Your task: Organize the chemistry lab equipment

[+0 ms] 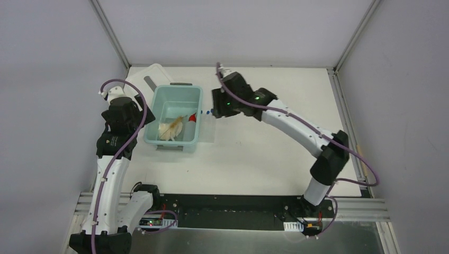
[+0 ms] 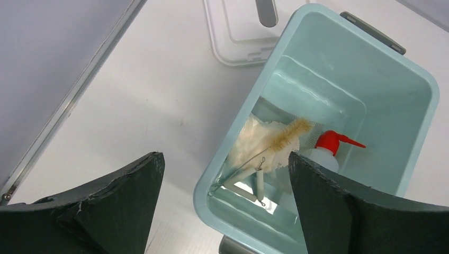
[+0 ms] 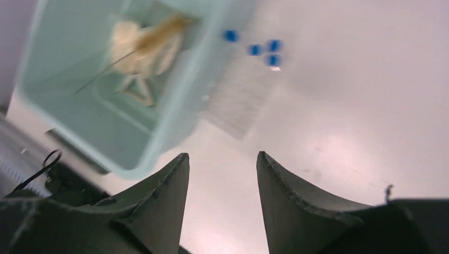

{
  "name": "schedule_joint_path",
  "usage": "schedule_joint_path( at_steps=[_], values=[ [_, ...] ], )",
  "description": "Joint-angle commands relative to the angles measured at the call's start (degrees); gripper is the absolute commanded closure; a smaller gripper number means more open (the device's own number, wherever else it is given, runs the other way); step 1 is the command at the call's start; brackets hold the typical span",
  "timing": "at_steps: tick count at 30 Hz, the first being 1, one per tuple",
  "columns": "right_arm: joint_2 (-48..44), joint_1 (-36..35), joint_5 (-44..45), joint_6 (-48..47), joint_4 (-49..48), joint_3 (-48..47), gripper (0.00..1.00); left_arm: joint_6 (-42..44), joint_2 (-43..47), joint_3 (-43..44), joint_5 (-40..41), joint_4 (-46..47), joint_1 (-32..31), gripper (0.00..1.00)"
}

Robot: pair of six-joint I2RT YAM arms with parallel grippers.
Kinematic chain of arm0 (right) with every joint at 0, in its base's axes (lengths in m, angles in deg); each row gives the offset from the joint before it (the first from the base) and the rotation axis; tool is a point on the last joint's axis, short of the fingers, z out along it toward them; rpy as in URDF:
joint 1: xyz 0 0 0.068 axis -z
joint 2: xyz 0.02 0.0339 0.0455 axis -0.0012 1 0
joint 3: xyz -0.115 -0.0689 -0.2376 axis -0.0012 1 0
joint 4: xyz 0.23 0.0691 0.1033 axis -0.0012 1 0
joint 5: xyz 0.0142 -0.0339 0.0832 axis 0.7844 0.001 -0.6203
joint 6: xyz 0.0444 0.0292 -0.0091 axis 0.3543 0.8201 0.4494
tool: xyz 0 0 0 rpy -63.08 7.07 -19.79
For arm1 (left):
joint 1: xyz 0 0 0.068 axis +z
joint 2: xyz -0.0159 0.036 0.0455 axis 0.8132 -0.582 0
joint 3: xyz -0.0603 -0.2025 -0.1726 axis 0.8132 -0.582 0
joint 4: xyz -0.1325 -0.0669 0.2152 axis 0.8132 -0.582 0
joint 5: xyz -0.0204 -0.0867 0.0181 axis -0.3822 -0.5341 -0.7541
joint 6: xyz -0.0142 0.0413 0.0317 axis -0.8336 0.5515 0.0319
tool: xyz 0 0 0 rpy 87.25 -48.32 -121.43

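Chemistry lab equipment [image 1: 172,128] lies partly inside and partly beside a pale teal bin [image 1: 177,103] on a smooth white tabletop [image 1: 265,153], closed in by plain grey walls with metal framing. Inside the glossy plastic bin are a white squeeze bottle with red spout [image 2: 328,144], a brown bristle brush [image 2: 288,135] on a twisted wire stem and a cream fluffy tuft [image 2: 251,143]. A clear rectangular tube rack [image 3: 241,100], blurred, stands just beside the bin on the right arm's side, small blue-capped tubes [image 3: 272,47] at one end. The bin's white lid [image 1: 153,74] lies flat behind it. The left end effector [image 2: 225,159] hovers just left of the bin, spread wide and empty; the right end effector [image 3: 222,156] is released, empty, above bare tabletop near the rack.
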Motion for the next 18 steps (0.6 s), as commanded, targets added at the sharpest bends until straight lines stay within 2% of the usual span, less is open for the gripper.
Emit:
schedule_joint_path(
  at_steps=[1,5,10,15,18],
  values=[
    [-11.5,11.7,5.0,0.4,1.2,11.0,0.48,0.6,0.8,-0.3,0.7,2.5,0.4,0.10],
    [-18.1,26.5,6.0,-0.4,1.2,22.6,0.48,0.5,0.9,-0.7,0.2,2.9,0.5,0.10],
    [-20.6,45.4,5.8,-1.9,0.5,31.5,0.49,1.1,1.1,-1.2,-0.3,3.2,0.5,0.10],
    [-18.9,60.5,5.3,-3.1,-2.5,35.4,0.49,1.9,1.6,-1.6,-0.1,3.4,0.5,0.10],
    [-16.1,66.1,8.4,-4.3,-2.6,34.1,0.50,2.0,1.5,-1.7,-1.3,3.7,0.5,0.10]
  ],
)
